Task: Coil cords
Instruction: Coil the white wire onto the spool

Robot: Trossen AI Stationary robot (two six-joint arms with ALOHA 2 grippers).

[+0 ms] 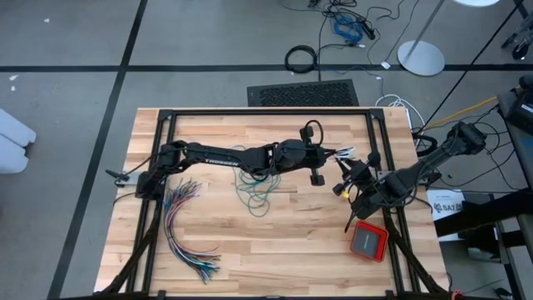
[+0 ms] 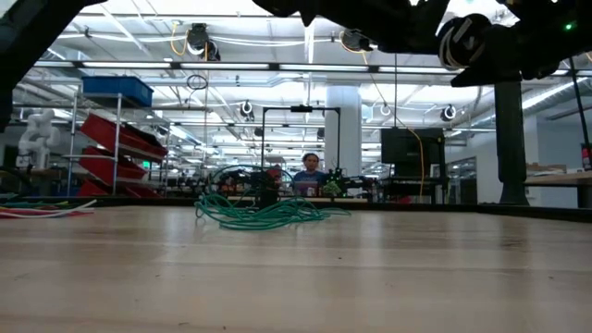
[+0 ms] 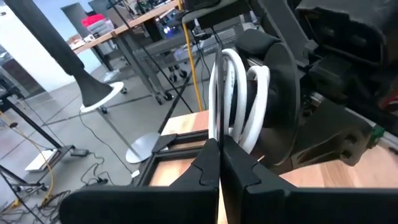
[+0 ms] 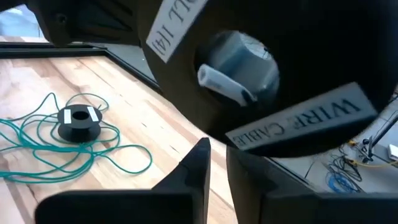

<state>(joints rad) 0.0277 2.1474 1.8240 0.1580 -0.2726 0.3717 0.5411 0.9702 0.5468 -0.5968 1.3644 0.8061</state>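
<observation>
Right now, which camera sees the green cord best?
The right wrist view: the green cord lies in loose loops around a black spool. The high view shows a small tangle, the low view a flat heap, the left wrist view nothing of it.

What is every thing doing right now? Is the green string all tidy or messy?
teal cord, messy: a loose tangle on the table, not coiled.
small black spool, standing on the table amid the teal cord.
white cable, looped, just beyond the left gripper.
left gripper, jaws shut.
right gripper, jaws slightly apart, nothing between them.
coloured wires, fanned out flat.
</observation>
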